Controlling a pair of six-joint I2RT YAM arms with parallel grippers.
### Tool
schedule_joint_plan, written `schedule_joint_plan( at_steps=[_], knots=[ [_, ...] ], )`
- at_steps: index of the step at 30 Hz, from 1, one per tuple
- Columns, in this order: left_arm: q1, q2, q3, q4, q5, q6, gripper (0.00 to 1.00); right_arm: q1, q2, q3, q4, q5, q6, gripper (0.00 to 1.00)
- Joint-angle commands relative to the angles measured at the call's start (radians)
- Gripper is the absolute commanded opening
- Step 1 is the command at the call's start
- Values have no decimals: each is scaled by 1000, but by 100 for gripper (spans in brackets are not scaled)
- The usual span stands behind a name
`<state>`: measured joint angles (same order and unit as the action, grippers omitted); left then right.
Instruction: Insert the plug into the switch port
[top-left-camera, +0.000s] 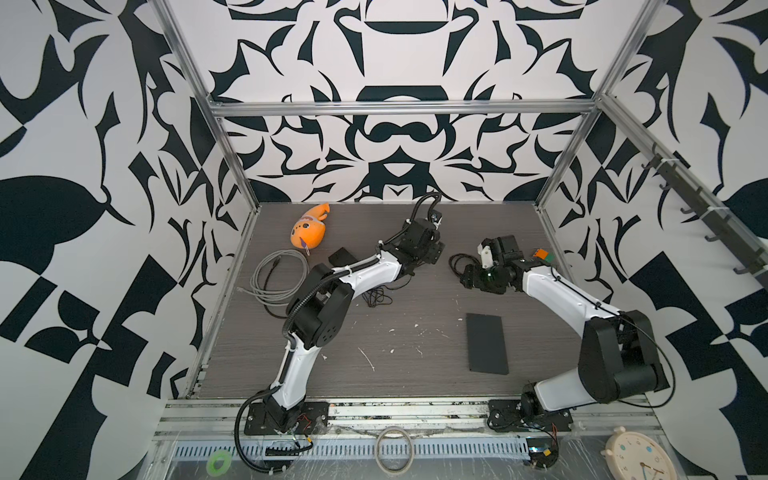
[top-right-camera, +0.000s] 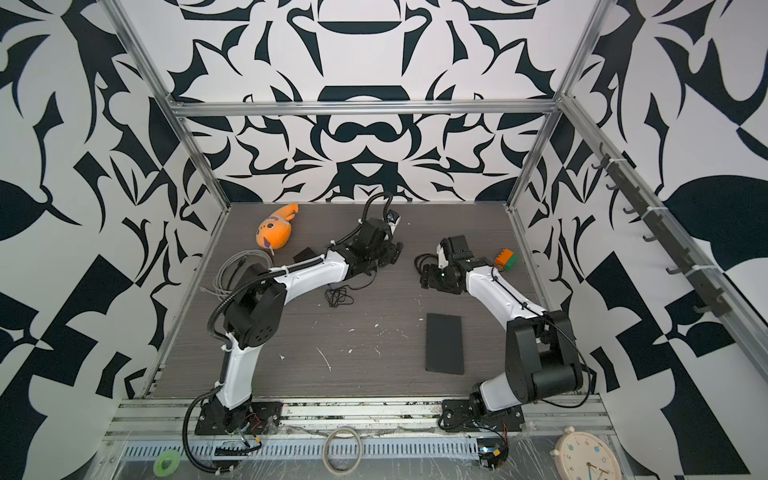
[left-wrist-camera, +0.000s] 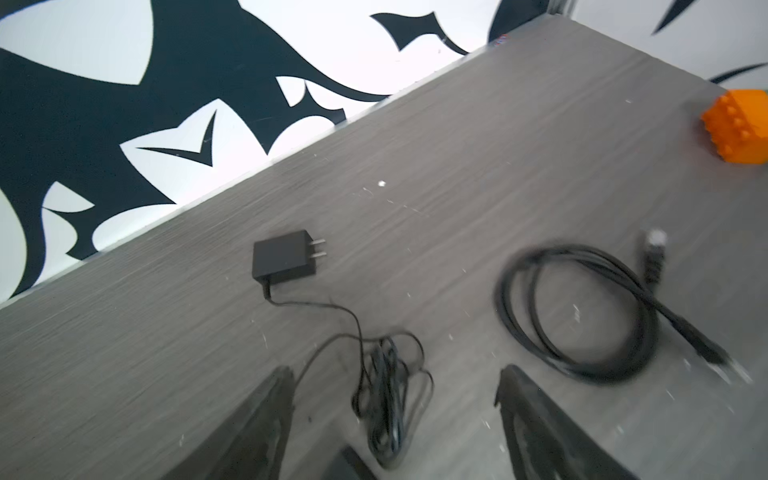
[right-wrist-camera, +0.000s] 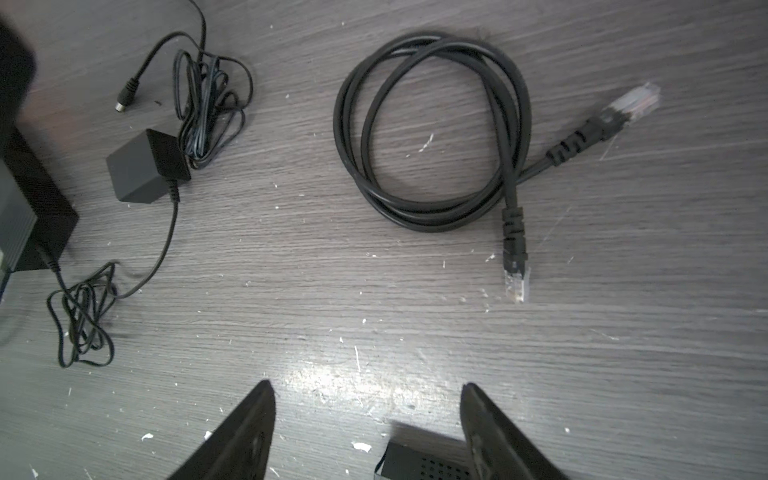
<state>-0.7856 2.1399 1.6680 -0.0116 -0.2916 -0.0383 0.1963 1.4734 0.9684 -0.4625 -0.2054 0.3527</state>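
Nothing was gripped. The right gripper (right-wrist-camera: 366, 384) hung low over the tabletop (top-left-camera: 415, 345) with its fingers spread and empty. The left gripper (left-wrist-camera: 395, 374) was also spread, pinching nothing, and a bundle of thin cord lay on the surface below its gap.

The task's thing, a black Ethernet cable (right-wrist-camera: 428, 222), lay coiled toward the far edge, right of the middle and just ahead of the right gripper. Both ends stuck out free of the coil. The near RJ45 plug (right-wrist-camera: 515, 278) pointed back toward the right gripper, and the other plug (right-wrist-camera: 633, 102) angled away. That probably made the near plug the one to take by its ribbed boot, and the open claw suited an approach.

The network switch (right-wrist-camera: 37, 199) showed whole from above as a flat black box, though cut off by the right wrist view. It sat nearer the robot than the coil, well apart from either plug. The left gripper was well away from it.

Left of the coil sat a black power adapter (right-wrist-camera: 143, 166), and a loose barrel connector (right-wrist-camera: 122, 104) lay beside it.

There was no tray or bin on the surface. The only receptacle was the switch, and no cord ran into it. Its network ports could not be seen, but both plugs lay outside it, so the insertion was not yet begun.

An orange brick (left-wrist-camera: 739, 129) sat near the far right corner, clear of the work.
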Motion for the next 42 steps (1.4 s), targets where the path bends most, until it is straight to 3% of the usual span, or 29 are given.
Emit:
schedule_joint_plan(
  at_steps=[1,13,19,23,28,32,37,42],
  knots=[
    [-1,76,93,-178,-7,-93,79,-12,-36,51,-26,-18,-11,74],
    [11,286,268,-290,7,-181,73,-35,-53,53,-52,-67,-21,71],
    [12,313,281,-272,154,-180,49,-35,-66,40,-57,-80,-14,66],
    [-11,295,266,-260,157,-179,32,-35,-62,33,-52,-86,-9,63],
    [-53,213,229,-283,151,-158,31,-37,-60,41,-69,-78,-22,63],
    [-104,139,164,-260,217,-211,31,-53,-56,59,-124,-72,-29,62],
    [-168,110,100,-232,207,-264,32,-74,-101,49,-208,-42,-27,66],
    [-203,116,80,-216,216,-299,45,-125,-158,-11,-262,-24,16,65]
  ],
)
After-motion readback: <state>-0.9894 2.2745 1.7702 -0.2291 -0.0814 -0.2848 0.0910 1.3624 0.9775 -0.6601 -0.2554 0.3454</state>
